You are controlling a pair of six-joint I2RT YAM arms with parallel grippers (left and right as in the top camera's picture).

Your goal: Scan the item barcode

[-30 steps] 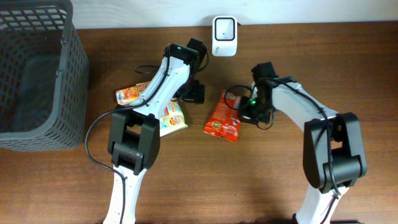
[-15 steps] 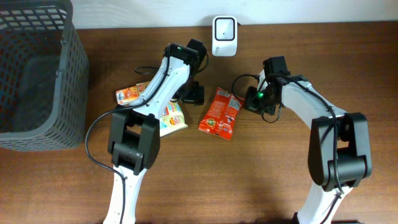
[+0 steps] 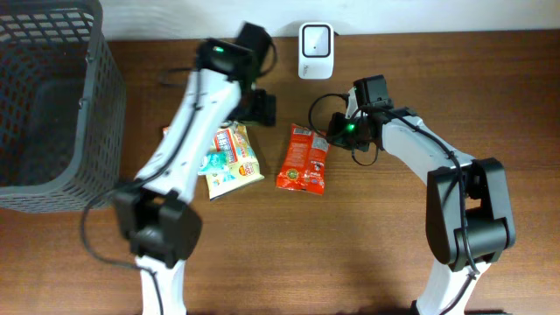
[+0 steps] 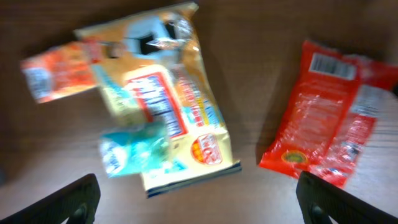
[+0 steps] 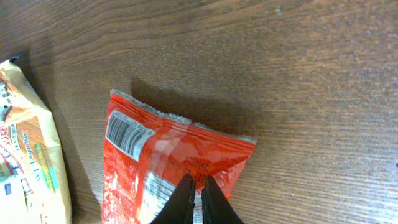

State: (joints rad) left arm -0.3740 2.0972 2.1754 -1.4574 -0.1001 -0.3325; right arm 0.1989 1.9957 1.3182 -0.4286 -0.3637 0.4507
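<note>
A red snack packet (image 3: 303, 157) lay flat on the desk (image 3: 394, 219) near its middle, with its long axis running near to far. Its barcode (image 5: 127, 134) faced up at the far left corner. The right gripper (image 5: 199, 190) had its fingers pressed together on the packet's far right part, apparently pinching the film there. The white scanner (image 3: 315, 39) stood at the far edge of the desk, just beyond the packet's far end and slightly to the right. The right arm was the nearer one for carrying it there. The left gripper (image 4: 198, 202) hung spread wide and empty above a yellow packet (image 3: 234, 157), just left of the red one.
</note>
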